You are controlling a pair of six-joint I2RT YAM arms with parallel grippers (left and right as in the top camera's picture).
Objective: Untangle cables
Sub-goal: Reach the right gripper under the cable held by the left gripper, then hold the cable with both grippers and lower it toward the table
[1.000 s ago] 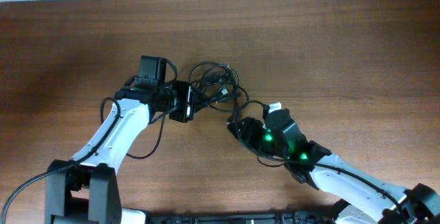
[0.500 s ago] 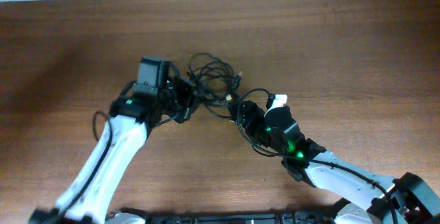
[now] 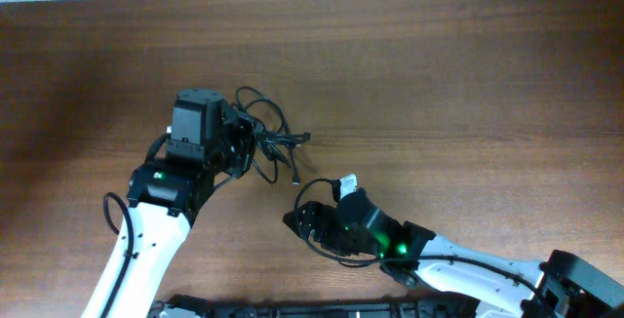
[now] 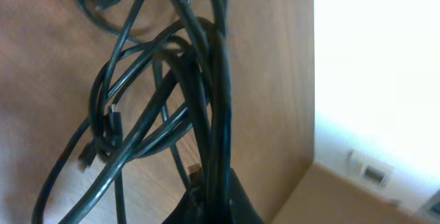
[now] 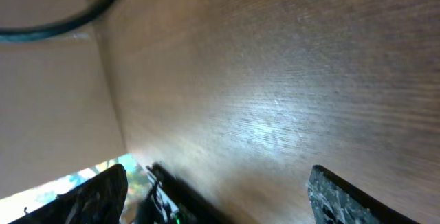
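Observation:
The cables [image 3: 265, 139] are a tangled bundle of thin black cords left of the table's middle, with plug ends sticking out to the right [image 3: 304, 138] and below [image 3: 295, 178]. My left gripper [image 3: 240, 148] is shut on the bundle's left side. In the left wrist view several strands [image 4: 206, 100] run down into the closed jaws [image 4: 214, 200], and loops hang over the wood. My right gripper [image 3: 296, 222] is open and empty, down-right of the bundle and apart from it. Its two fingers stand wide apart over bare wood [image 5: 220, 196].
The wooden table [image 3: 468, 84] reaches to a pale wall at the back. A black cord [image 5: 62, 25] crosses the top left of the right wrist view. The right arm's own wire loops beside its wrist [image 3: 314, 187].
My left gripper has pulled the cable bundle to the left, and the bundle has drawn tighter. My right gripper has moved away from the bundle, down and left toward the front.

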